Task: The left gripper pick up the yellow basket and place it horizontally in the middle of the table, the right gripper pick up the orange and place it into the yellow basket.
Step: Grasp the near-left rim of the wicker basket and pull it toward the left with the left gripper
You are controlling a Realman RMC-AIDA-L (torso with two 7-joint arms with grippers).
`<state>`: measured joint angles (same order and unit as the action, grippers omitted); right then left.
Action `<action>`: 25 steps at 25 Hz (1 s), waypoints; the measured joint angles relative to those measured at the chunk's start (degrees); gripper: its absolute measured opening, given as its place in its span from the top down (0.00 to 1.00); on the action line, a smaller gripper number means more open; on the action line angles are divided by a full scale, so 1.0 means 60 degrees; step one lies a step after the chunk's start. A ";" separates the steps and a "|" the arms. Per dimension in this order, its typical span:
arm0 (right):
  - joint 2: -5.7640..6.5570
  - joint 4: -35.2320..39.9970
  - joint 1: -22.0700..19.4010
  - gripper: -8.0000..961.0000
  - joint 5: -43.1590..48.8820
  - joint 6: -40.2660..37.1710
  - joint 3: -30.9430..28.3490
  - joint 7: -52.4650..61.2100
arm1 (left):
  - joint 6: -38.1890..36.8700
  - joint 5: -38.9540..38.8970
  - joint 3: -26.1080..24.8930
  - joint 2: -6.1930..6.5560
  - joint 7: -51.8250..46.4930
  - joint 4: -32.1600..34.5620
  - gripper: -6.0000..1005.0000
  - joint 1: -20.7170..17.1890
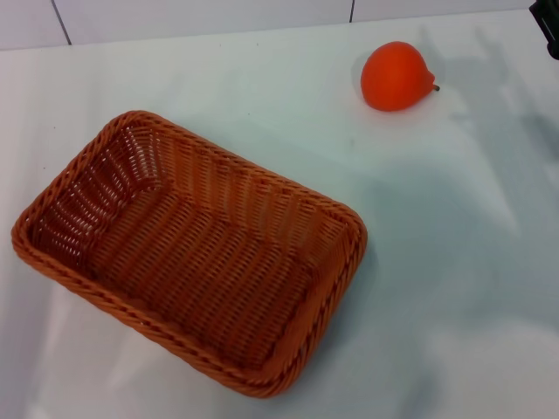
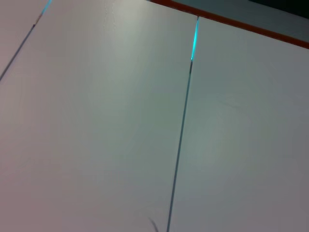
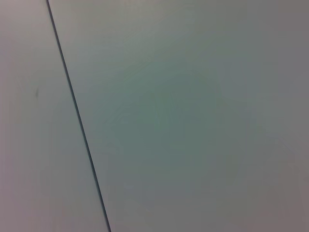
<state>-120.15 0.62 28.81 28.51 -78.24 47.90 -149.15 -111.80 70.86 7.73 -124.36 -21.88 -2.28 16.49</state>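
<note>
White, smooth, a bit shiny desk [image 1: 454, 288] all across the head view, with a white wall [image 1: 175, 17] at the far edge. Near and to the left, the yellow basket [image 1: 201, 253]: big, woven, more orange-brown than yellow, empty, lying slanted rather than straight across. Far and to the right, the orange [image 1: 397, 77], small and round with a tiny stem, well apart from the basket. At the far right corner, just a dark scrap, likely the right gripper [image 1: 547, 26]; wide or narrow jaws, cannot tell. No sign of the left gripper here.

Probably light and fairly stiff, that basket, with a bumpy braided rim. Best place to pinch: likely the middle of one long side of the rim, to stop it tipping. Probably smooth and slippery, the orange, and quick to roll. Best held across its fat middle, gently, away from the stem.

Left wrist view: only a flat white surface, split by a thin dark line [image 2: 181, 145] with a blue-green glint, and an orange-red strip [image 2: 231, 21] along one corner. No jaws, no basket.

Right wrist view: again only plain white, crossed by one thin dark seam [image 3: 79, 130]. No jaws, no orange.

Judging by all this, nothing picked up yet.
</note>
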 joint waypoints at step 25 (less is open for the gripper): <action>0.0000 0.0000 0.0216 0.03 -0.0006 0.0227 -0.0096 0.0054 | 0.2279 0.0959 0.2610 0.0978 -0.7959 0.4942 0.34 0.0180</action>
<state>-120.15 0.61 30.10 28.47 -76.88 47.32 -148.82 -98.13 76.62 23.39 -118.50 -69.64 27.37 17.57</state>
